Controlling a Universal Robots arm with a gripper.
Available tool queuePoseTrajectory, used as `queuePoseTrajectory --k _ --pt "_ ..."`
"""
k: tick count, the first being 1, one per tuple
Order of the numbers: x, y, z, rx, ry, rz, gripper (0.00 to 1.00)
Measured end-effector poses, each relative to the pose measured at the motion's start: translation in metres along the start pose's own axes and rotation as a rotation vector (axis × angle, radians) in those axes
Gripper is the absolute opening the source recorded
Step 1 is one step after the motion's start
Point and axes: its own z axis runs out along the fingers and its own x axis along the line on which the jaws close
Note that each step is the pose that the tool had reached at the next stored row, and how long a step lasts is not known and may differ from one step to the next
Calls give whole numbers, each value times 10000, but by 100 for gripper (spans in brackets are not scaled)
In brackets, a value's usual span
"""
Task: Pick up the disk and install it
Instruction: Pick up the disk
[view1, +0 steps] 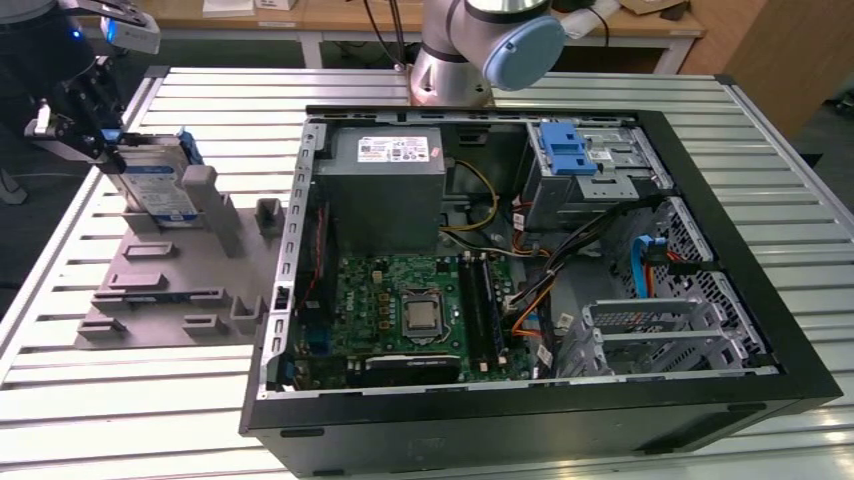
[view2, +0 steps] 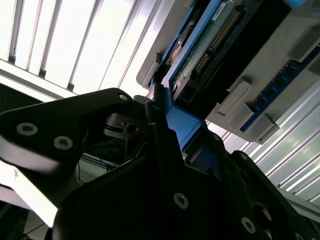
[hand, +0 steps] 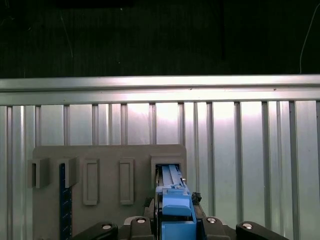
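Note:
The disk (view1: 150, 180) stands on edge in a slot of the grey holder rack (view1: 160, 280), at the exterior view's left. It is a silver drive with a white-and-blue label, framed by a blue caddy. My gripper (view1: 102, 135) is at the disk's far upper end, shut on the caddy. In the first wrist view the blue caddy end (hand: 175, 200) sits between the fingers of my gripper (hand: 175, 222), over the rack's slot. The second wrist view shows the disk's underside (view2: 220, 45) and my gripper (view2: 182, 125) clamping its blue edge.
An open black computer case (view1: 747, 390) lies at the exterior view's right. It holds a grey power-supply box (view1: 387, 180), a motherboard (view1: 414, 310) and a blue-latched drive cage (view1: 574, 150). The arm's base (view1: 461, 60) stands behind the case on the slatted metal table (view1: 120, 400).

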Motion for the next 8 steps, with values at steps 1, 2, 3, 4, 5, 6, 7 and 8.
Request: queuePoseTrajectory --k 1,2,3,4,5,6,7,8 --pt "0 0 0 1 0 0 36" --pt "0 0 0 1 0 0 36" --pt "0 0 0 1 0 0 36" --pt "0 0 0 1 0 1 36" --pt "0 0 0 1 0 0 36" --pt "0 0 0 2 -1 0 36" --pt "0 0 -2 2 -1 0 36" --pt "0 0 -7 1 0 0 36"
